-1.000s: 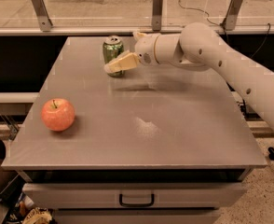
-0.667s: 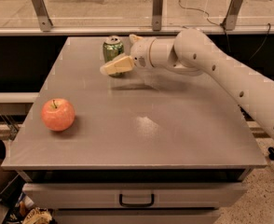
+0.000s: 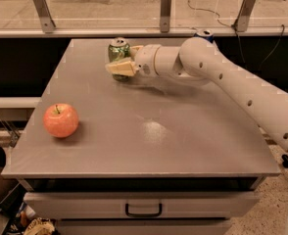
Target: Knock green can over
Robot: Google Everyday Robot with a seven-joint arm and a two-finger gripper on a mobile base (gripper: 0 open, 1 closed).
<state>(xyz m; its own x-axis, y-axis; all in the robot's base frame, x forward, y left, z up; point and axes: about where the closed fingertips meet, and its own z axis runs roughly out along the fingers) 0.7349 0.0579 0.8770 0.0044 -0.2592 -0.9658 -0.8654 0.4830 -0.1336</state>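
The green can (image 3: 118, 49) stands upright at the far side of the grey table (image 3: 149, 131), left of centre, with its silver top showing. My gripper (image 3: 120, 67), cream-coloured at the end of the white arm (image 3: 203, 62), reaches in from the right. It sits right at the can's lower front and covers the can's lower middle. I cannot tell whether it touches the can.
A red apple (image 3: 60, 120) lies near the table's left edge. The top of a blue can (image 3: 203, 33) shows behind the arm at the back right. A glass rail with metal posts runs behind the table. A drawer with a handle (image 3: 143, 210) sits below the front edge.
The gripper has slid a little to the left and now overlaps the can's lower front. The can stands in the same spot. The apple has not moved.
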